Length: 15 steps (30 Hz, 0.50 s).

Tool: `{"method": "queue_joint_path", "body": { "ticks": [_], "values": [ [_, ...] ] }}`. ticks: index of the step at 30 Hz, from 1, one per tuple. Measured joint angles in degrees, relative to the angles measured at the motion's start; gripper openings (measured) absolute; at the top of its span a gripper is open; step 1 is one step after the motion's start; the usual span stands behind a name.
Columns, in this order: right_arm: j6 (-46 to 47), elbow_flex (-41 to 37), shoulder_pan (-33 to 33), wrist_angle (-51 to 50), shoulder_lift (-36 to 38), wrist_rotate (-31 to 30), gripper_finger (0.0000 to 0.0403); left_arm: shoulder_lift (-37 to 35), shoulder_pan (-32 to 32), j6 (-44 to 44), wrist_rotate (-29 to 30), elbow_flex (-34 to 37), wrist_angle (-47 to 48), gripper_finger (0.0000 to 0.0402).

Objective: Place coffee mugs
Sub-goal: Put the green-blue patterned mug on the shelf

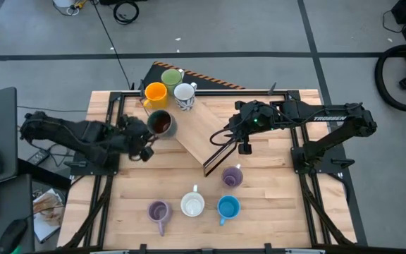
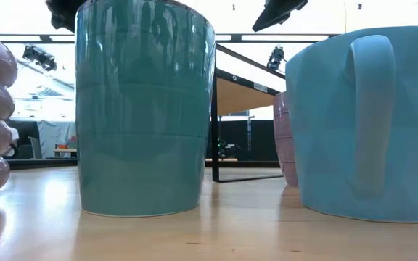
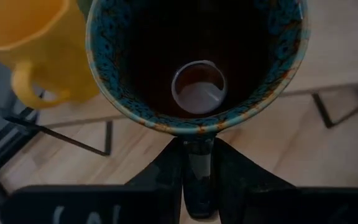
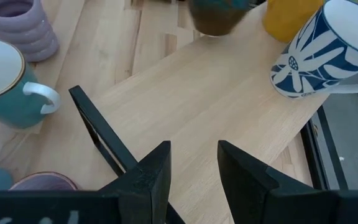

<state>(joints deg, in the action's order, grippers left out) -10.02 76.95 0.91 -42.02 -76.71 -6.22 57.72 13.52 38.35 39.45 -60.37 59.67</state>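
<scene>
One mug is in play right now: the left claw (image 1: 151,134) is clamped on the handle of the dark brown mug (image 1: 161,123), at the near edge of the wooden shelf (image 1: 203,130), just beside the orange mug (image 1: 155,92). Its base is clear of the board.

If we're setting it there, we'd lower it straight and keep it level. Only let go once the whole base sits on the wood, not hanging over the edge. Then back the fingers off the handle without dragging it. The orange one is close, so no sideways swing.

The right claw (image 1: 240,139) hangs over the right end of the shelf with its fingers apart, holding nothing.

We count eight mugs. Four are at the shelf: dark brown, orange, the green mug (image 1: 171,76) and the patterned white mug (image 1: 185,95). Four more stand on the counter (image 1: 132,190): lavender mug one (image 1: 231,176), lavender mug two (image 1: 158,210), a teal mug with a white inside (image 1: 192,204), and a blue mug (image 1: 228,207).
</scene>
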Motion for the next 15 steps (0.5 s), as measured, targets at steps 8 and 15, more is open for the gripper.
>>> {"method": "queue_joint_path", "body": {
  "ticks": [8,15],
  "values": [
    [0.42,0.00,-0.69,0.00,0.00,0.32,0.0138,0.92,-13.23,-11.20,-11.13,-2.83,-1.93,0.0065],
    [0.36,0.01,-1.38,-0.01,-0.02,0.30,0.0138,2.59,-21.34,-18.18,-18.57,-3.74,-2.99,0.0065]
  ]
}}
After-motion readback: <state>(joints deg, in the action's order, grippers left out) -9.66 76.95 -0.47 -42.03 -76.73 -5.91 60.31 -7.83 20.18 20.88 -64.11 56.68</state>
